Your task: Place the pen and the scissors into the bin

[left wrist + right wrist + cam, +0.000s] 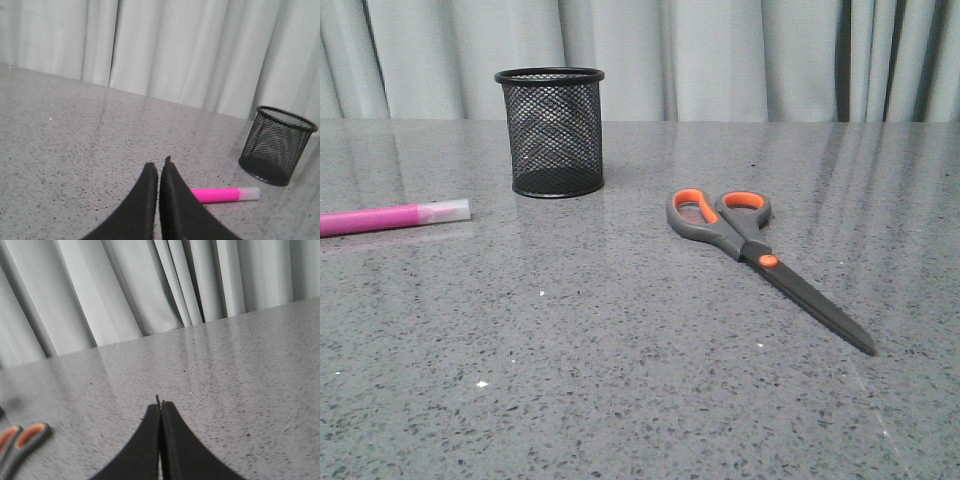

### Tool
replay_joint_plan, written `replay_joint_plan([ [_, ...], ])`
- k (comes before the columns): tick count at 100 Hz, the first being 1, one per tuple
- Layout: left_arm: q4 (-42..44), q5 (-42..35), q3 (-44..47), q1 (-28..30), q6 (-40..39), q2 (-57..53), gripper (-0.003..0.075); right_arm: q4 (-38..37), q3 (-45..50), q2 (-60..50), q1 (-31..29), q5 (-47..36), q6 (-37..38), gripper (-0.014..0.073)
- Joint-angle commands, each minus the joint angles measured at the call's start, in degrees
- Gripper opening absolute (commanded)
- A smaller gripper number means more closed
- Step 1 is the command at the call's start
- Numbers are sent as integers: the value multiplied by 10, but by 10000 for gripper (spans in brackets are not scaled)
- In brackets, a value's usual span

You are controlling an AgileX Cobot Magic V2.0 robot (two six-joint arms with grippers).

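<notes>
The pen cup (pixel 551 131) is black, made of crisscross wire mesh. The pen (pixel 392 217) is bright pink with a see-through whitish cap. The scissors (pixel 760 258) are dark grey with orange inside the loops and one orange dot. The table (pixel 620 380) is grey with tiny speckles. The curtain (pixel 720 55) is pale grey.

This looks like a staged test or lab setup rather than anyone's home or working office. A grey speckled stone-look tabletop (pixel 620 380) runs wide and nearly bare, and pale grey-green curtains (pixel 720 60) hang in folds along its whole far edge, closing off whatever lies behind. Only 3 bits of desk stationery sit on it: a black mesh pen cup (pixel 551 131), a pink pen (pixel 390 217) and grey-and-orange scissors (pixel 760 255), laid well apart. Black end effector fingers (pixel 150 200) show in both wrist views.
</notes>
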Motion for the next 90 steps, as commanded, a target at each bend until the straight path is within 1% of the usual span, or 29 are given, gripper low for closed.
replay_joint_plan([
  [1, -85, -50, 12, -2, -6, -15, -22, 65, 10, -9, -3, -53, 0, -75],
  [4, -121, -54, 12, -2, -6, -15, -22, 97, 10, -9, -3, -56, 0, -75],
  [16, -200, -59, 10, -2, -6, -15, -22, 186, 9, -9, -3, -71, 0, -75],
  [21, -226, -60, 8, -2, -6, -15, -22, 210, 6, -9, -3, -74, 0, -75],
  [34, -241, -60, -4, -2, -6, -15, -22, 213, -17, -9, -3, -54, -4, -75],
  [42, -240, -50, -22, -2, -5, -14, -22, 197, -39, -7, -3, -9, -4, -64],
  [50, -215, -24, -50, -2, -2, -7, -22, 156, -71, 6, -3, 54, -4, -64],
  [60, -147, 22, -97, -2, -2, 19, -22, 111, -111, 41, -3, 113, -4, -64],
  [70, -69, 72, -158, -2, -2, 71, -22, 91, -154, 94, -3, 155, -4, -65],
  [79, -22, 124, -220, -2, -2, 131, -22, 78, -200, 156, -3, 193, -4, -65],
  [90, -3, 183, -289, -2, 0, 205, -22, 78, -262, 238, -3, 239, -13, -66],
])
